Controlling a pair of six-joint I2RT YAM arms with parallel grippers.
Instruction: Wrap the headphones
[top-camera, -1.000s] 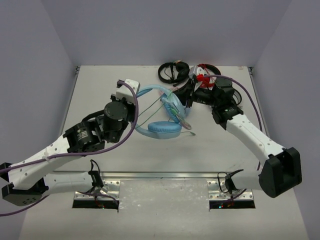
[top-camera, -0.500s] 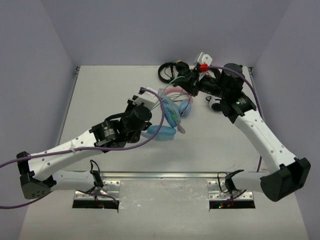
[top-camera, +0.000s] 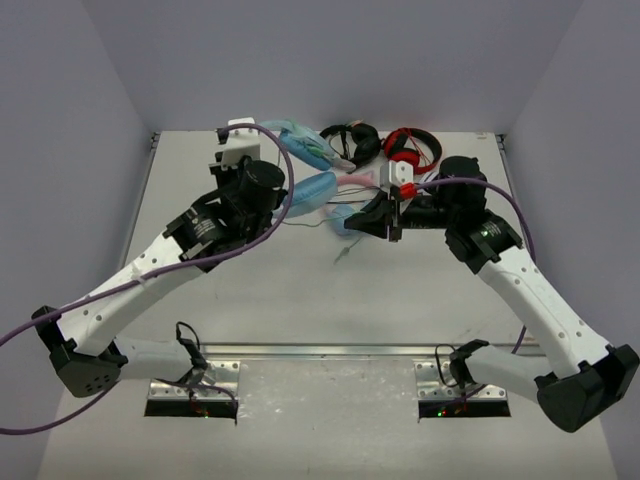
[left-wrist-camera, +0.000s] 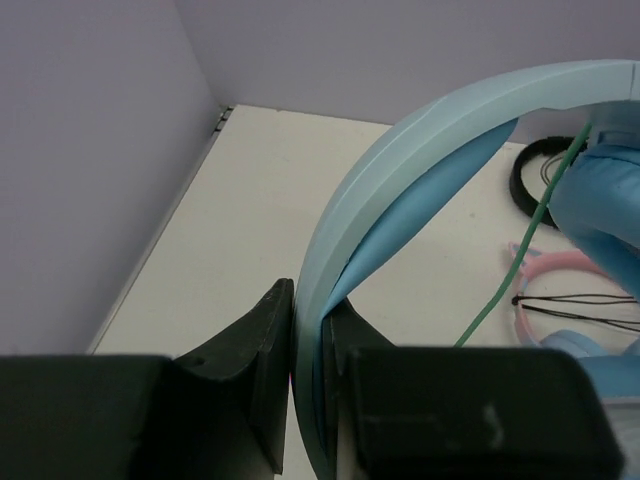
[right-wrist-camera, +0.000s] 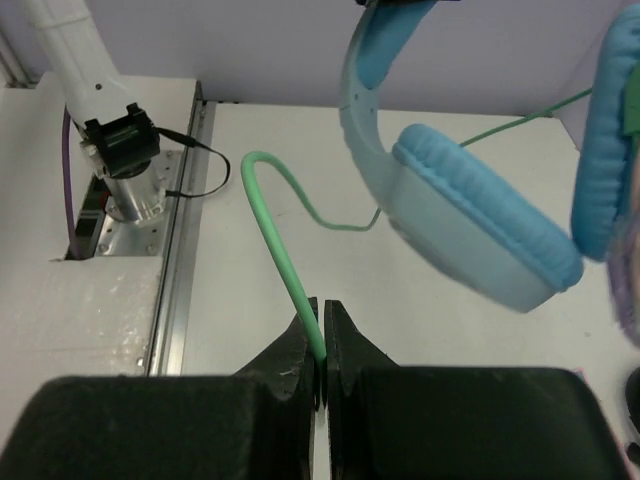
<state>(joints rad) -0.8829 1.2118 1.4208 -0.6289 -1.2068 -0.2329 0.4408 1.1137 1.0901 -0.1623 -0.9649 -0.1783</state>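
The light blue headphones (top-camera: 312, 188) hang above the table at the back middle. My left gripper (left-wrist-camera: 310, 330) is shut on their plain blue headband (left-wrist-camera: 430, 130); from above it (top-camera: 281, 152) is at the band's top. One padded cup (right-wrist-camera: 480, 230) hangs in front of the right wrist camera, and the other cup (right-wrist-camera: 610, 150) is at that view's right edge. The thin green cable (right-wrist-camera: 275, 230) loops down from the headphones into my right gripper (right-wrist-camera: 322, 345), which is shut on it. From above, the right gripper (top-camera: 370, 224) is just right of the lower cup.
A pink-and-blue pair (top-camera: 358, 181) lies on the table under the held headphones. A black pair (top-camera: 350, 142) and a red-and-black pair (top-camera: 412, 148) lie at the back edge. The metal rail (right-wrist-camera: 180, 250) and an arm base (right-wrist-camera: 125, 160) stand at the near edge.
The left gripper has carried the headphones from the table's middle up to the back left. The right gripper, still on the cable, has swung from the back toward the middle.
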